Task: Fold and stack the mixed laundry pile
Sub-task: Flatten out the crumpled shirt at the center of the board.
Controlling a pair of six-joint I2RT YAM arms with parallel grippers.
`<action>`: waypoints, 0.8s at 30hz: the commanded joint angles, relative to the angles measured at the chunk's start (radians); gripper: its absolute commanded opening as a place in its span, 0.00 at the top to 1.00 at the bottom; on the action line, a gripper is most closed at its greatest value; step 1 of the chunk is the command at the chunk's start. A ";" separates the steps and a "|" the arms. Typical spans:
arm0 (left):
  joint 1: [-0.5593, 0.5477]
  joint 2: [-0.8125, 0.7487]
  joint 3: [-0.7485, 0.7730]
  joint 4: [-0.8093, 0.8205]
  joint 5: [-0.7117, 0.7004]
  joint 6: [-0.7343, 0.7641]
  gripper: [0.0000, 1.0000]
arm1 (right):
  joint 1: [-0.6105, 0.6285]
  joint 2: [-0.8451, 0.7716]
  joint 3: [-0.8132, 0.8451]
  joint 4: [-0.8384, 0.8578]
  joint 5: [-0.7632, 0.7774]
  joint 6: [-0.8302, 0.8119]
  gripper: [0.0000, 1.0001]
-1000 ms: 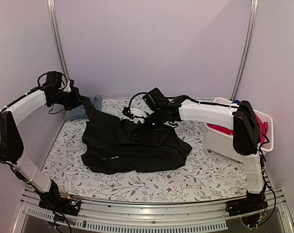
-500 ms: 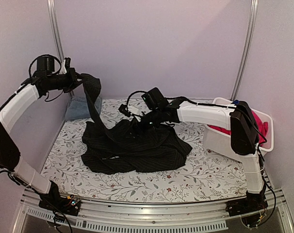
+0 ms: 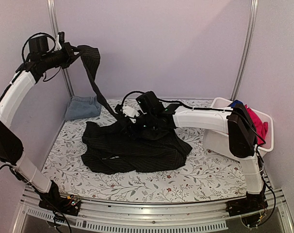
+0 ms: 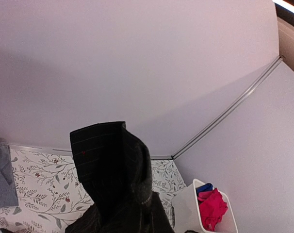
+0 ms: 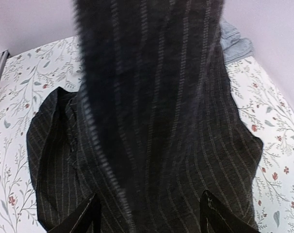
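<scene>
Top external shows the left gripper (image 3: 73, 50) clamped on one end of the black pinstriped shirt (image 3: 137, 153), raised high above the table (image 3: 200, 179), with the right gripper (image 3: 126, 118) spread wide over the heap: unfurling, I judge, with a second grip needed next.

Soft, even, pinkish light throughout.
The black pinstriped shirt (image 5: 137, 73) was smeared with blur close to the right wrist lens; a bright strip (image 4: 288, 5) flared in the left wrist view's far right corner.
</scene>
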 commanded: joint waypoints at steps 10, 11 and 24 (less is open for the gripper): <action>0.003 -0.019 0.067 0.022 0.033 0.015 1.00 | -0.049 0.036 0.020 0.130 0.169 0.011 0.45; 0.003 -0.019 0.071 0.020 0.035 0.017 1.00 | -0.050 0.036 0.020 0.130 0.161 0.010 0.44; -0.107 -0.198 -0.211 0.181 0.204 0.205 1.00 | -0.205 -0.078 0.079 0.109 0.251 0.138 1.00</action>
